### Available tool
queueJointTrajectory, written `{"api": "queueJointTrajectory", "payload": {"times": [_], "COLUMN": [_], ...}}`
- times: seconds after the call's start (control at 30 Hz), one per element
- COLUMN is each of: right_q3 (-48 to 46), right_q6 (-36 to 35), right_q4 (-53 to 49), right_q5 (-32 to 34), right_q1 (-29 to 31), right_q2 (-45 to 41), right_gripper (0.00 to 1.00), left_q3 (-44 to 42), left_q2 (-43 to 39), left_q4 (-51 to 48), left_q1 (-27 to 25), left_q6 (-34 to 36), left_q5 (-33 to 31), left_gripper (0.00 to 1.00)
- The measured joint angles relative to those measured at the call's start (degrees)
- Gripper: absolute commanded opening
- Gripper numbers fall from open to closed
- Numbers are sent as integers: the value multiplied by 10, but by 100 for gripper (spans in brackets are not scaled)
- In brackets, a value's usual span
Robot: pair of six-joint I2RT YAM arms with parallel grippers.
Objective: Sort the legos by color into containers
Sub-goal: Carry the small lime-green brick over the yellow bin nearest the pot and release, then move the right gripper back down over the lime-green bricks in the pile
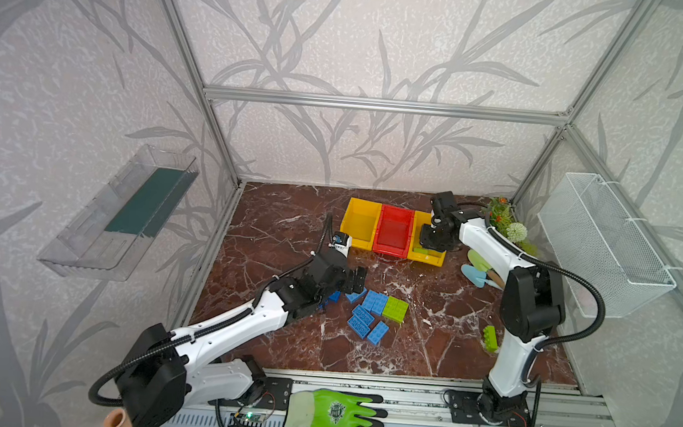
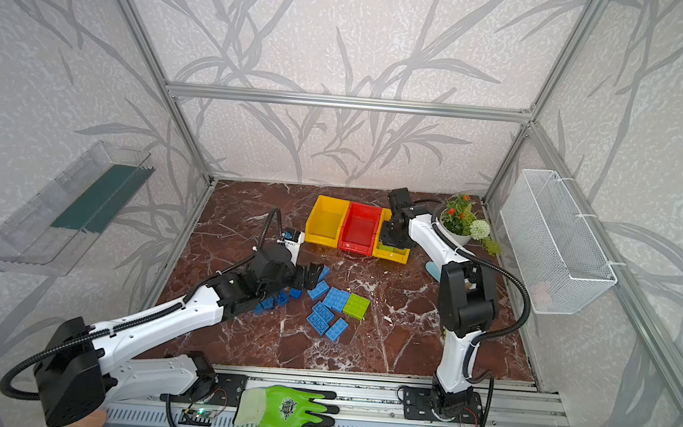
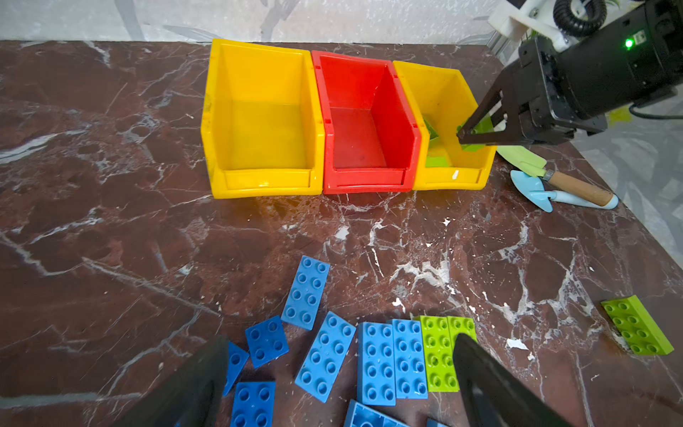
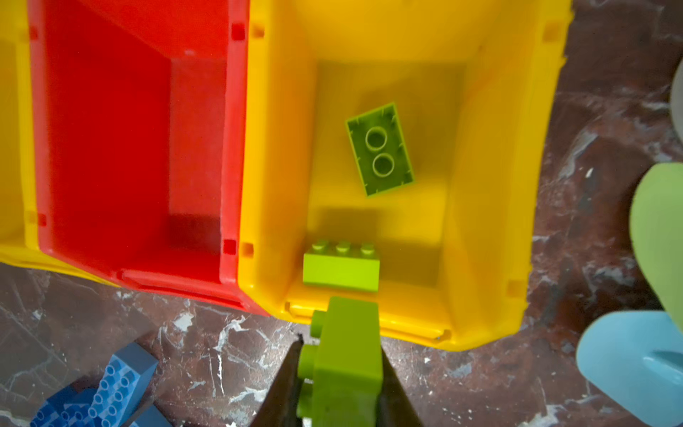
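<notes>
My right gripper (image 4: 340, 345) clenches a green brick (image 4: 349, 373) over the right yellow bin (image 4: 491, 185); left gripper (image 3: 342, 338) released above blue bricks (image 3: 306, 292).

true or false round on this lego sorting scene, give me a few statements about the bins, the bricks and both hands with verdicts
1. The right hand holds a lime-green lego over the right yellow bin. True.
2. The red bin contains blue bricks. False: it is empty.
3. Two other lime-green legos lie inside the right yellow bin. True.
4. The left hand is shut on a brick. False: it is open, holding nothing, above the loose blue legos.
5. The left yellow bin is empty. True.
</notes>
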Motion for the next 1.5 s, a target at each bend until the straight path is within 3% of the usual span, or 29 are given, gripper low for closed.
{"api": "queueJointTrajectory", "payload": {"times": [0.33, 0.53, 0.77, 1.07, 1.23, 1.5], "right_q3": [74, 101, 101, -67, -208, -349], "right_q6": [-18, -24, -23, -10, 9, 47], "right_q4": [-5, -11, -14, 2, 21, 22], "right_q5": [0, 0, -5, -15, -24, -23], "right_q1": [-19, -21, -21, 9, 73, 190], "right_q2": [82, 113, 99, -71, -167, -230], "right_gripper": [32, 55, 61, 67, 71, 71], "left_q3": [31, 35, 34, -25, -82, -150], "left_q2": [39, 42, 37, -49, -108, -197], "left_q4": [0, -3, -6, -5, -7, -26], "left_q1": [-2, -2, -2, -5, -10, -19], "left_q6": [11, 15, 15, 1, -15, -40], "left_q5": [9, 8, 8, 4, 8, 8], "left_gripper": [93, 94, 93, 93, 93, 93]}}
